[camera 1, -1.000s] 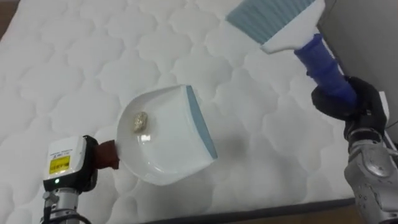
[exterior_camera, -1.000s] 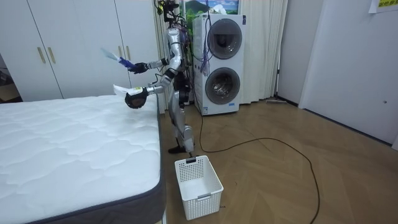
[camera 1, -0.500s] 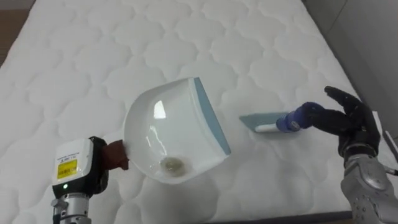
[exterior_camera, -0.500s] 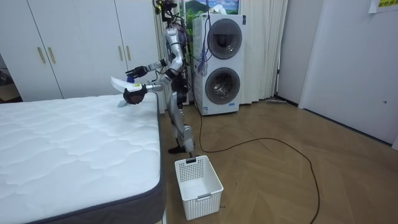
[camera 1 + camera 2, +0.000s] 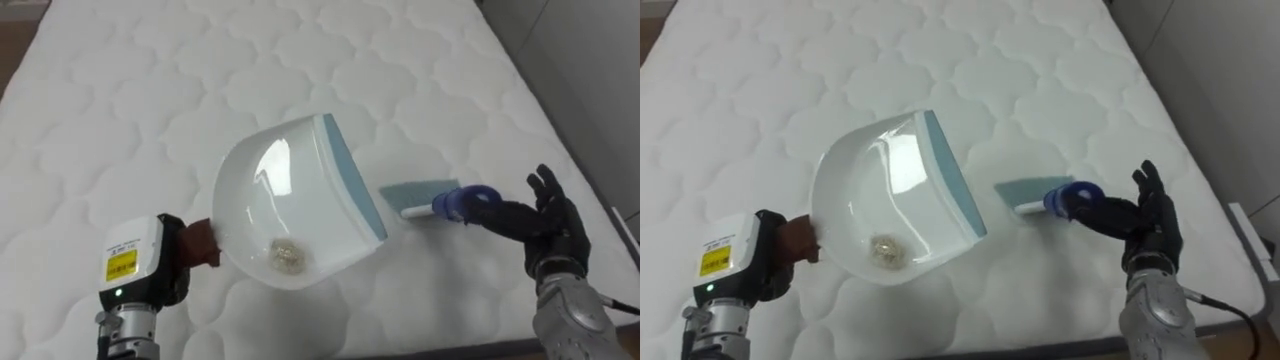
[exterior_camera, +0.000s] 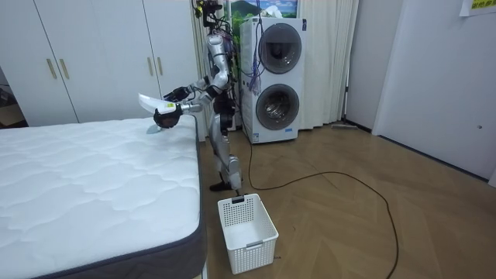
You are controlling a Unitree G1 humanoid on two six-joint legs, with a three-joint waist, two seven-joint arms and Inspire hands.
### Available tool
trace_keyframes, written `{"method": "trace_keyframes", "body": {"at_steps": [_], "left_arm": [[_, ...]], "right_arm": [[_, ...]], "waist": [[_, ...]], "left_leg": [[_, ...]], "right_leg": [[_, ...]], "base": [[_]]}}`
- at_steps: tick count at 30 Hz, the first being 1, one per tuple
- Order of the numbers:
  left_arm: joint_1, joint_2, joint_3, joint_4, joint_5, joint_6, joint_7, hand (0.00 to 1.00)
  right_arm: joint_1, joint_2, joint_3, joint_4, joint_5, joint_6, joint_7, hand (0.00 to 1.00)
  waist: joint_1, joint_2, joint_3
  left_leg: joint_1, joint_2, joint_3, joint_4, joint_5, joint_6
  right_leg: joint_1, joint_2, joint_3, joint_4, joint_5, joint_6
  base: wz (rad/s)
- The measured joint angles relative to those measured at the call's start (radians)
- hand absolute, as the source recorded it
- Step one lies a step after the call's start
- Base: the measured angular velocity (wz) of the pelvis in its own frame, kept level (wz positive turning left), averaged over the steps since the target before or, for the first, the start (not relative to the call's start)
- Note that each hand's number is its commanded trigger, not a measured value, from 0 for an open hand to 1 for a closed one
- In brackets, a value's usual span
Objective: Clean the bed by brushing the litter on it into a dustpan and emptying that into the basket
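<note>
the bed (image 6: 93,186) is a bare white quilted mattress (image 5: 120,110), seen from above at its corner. the left hand (image 5: 140,275) grips the brown handle of a white dustpan (image 5: 290,200), which it holds tilted above the quilting with its pale blue lip towards the robot's right. a small beige lump of debris (image 5: 288,256) sits in the pan's low end. just right of the lip a brush (image 5: 420,196) is held bristles down at the mattress, pale bristles nearest the pan and blue handle in the right hand (image 5: 553,232). that hand has its thumb and a finger closed on the handle, the other fingers sticking out. in the room view the robot stands at the bed's far corner, before white wardrobes (image 6: 93,54) and a stacked washer and dryer (image 6: 275,77). a white basket (image 6: 248,225) stands on the wooden floor (image 6: 372,225) by the bed's near corner.
</note>
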Motion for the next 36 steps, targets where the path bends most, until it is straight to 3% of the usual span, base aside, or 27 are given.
{"method": "trace_keyframes", "body": {"at_steps": [19, 29, 36], "left_arm": [[0.012, -0.002, 0.0, -0.048, -0.004, -0.028, -0.014, 1.0], [0.023, -0.003, -0.001, -0.046, -0.002, -0.03, -0.015, 1.0], [0.048, -0.003, -0.001, -0.047, -0.001, -0.03, -0.028, 1.0]], "right_arm": [[0.019, 0.018, 0.041, 0.0, -0.078, -0.002, 0.011, 0.0], [0.02, 0.023, 0.087, 0.0, -0.104, -0.002, 0.046, 0.0], [0.02, 0.027, 0.086, -0.003, -0.126, -0.002, 0.051, 0.0]], "waist": [[-0.004, 0.004, 0.0013], [0.026, 0.008, 0.0039], [0.017, 0.007, 0.0031]], "left_leg": [[0.007, -0.002, -0.005, 0.0, -0.001, 0.001], [-0.008, -0.008, 0.021, 0.002, -0.002, 0.003], [-0.016, -0.009, 0.02, 0.002, -0.002, 0.003]], "right_leg": [[0.007, -0.004, -0.004, 0.005, -0.002, 0.003], [-0.035, 0.0, 0.027, 0.039, -0.006, 0.002], [-0.047, -0.004, 0.024, 0.048, -0.007, 0.001]], "base": [[0.01], [-0.09], [0.0]]}}
